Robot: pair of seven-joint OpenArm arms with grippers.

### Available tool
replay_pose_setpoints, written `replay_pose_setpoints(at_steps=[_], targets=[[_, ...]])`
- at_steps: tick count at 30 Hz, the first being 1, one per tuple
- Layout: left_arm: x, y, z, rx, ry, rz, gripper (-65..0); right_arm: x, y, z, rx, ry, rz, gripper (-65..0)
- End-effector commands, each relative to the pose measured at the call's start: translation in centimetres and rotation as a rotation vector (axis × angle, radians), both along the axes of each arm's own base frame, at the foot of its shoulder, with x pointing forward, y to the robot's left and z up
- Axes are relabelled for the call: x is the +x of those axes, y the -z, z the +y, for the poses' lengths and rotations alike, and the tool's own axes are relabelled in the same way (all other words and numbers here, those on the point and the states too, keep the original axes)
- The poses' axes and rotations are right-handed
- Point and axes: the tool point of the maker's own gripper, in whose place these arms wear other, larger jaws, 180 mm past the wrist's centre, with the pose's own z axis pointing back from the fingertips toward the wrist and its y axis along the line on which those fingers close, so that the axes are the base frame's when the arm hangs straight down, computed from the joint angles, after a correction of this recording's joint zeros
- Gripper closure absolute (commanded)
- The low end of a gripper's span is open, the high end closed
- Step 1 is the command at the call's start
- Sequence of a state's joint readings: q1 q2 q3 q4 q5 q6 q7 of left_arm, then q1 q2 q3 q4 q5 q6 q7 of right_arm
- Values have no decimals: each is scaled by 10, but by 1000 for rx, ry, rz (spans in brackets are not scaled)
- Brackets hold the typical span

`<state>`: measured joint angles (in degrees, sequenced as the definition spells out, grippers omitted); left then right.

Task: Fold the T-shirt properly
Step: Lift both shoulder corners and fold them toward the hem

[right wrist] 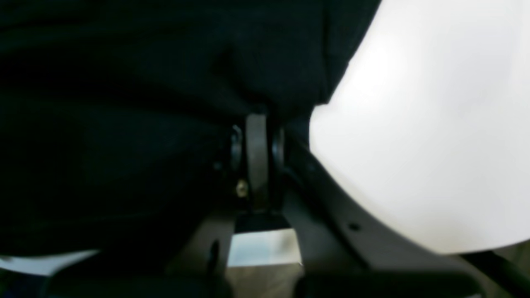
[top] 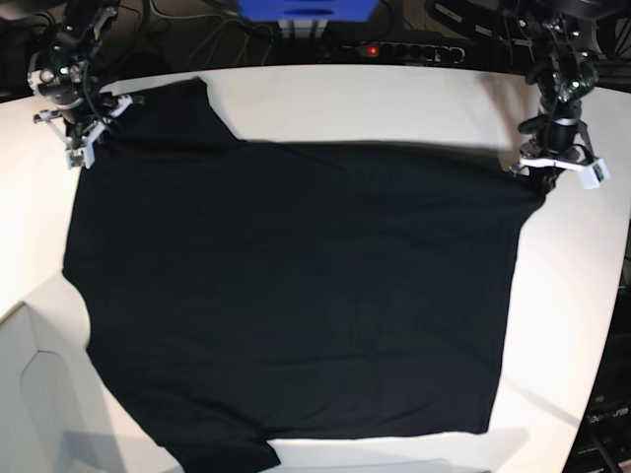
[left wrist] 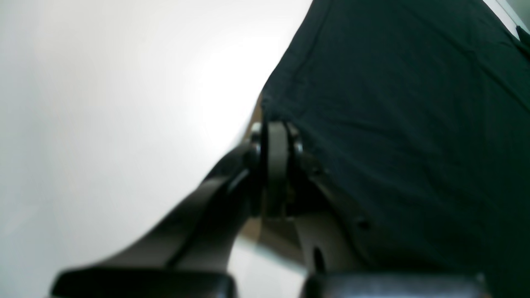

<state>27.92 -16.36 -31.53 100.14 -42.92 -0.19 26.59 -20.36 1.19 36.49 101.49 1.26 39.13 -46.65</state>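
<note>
The black T-shirt [top: 296,296] lies spread, plain side up, over most of the white table [top: 394,103], its far edge held up by my grippers. In the base view my left gripper [top: 540,169] stands at the shirt's far right corner. The left wrist view shows that left gripper [left wrist: 275,124] shut on the edge of the dark cloth [left wrist: 393,103]. My right gripper [top: 94,138] is at the far left corner, by a sleeve. Seen from the right wrist, the right gripper [right wrist: 256,118] has its jaws together on the T-shirt [right wrist: 124,82], which drapes over the fingertips.
A power strip [top: 394,47] with a red light, cables and a blue box [top: 306,10] sit behind the table's far edge. The table's edge runs along the right side [top: 616,296]. A white panel [top: 30,384] sits at the lower left.
</note>
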Motion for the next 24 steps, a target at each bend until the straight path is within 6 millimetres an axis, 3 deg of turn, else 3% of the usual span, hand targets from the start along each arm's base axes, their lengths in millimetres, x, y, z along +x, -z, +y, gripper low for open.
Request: replay_pose_setpoints(at_steps=[1,5,9,13,19,24], targets=[[5,-14,6,31,2,-41,0,-7,-1,-11,-39,-1,35,0],[6,-14,6,31,2,-43,0,13,-34,-30,-101,46,-66,0],[9,-17,6,31,2,-52,0,39,-64,-34,-144,46,-166,0],[24,-27,5,26,-4,-100,0,63,-81,-34,-153,43,-238,0],[49,-43,6,24,-4,-166,0,103,-108,-32,-145,46,-353,0],[71,-50,4,-10,3,-179,0,146,-132,-9,-130,-28,-424,0]])
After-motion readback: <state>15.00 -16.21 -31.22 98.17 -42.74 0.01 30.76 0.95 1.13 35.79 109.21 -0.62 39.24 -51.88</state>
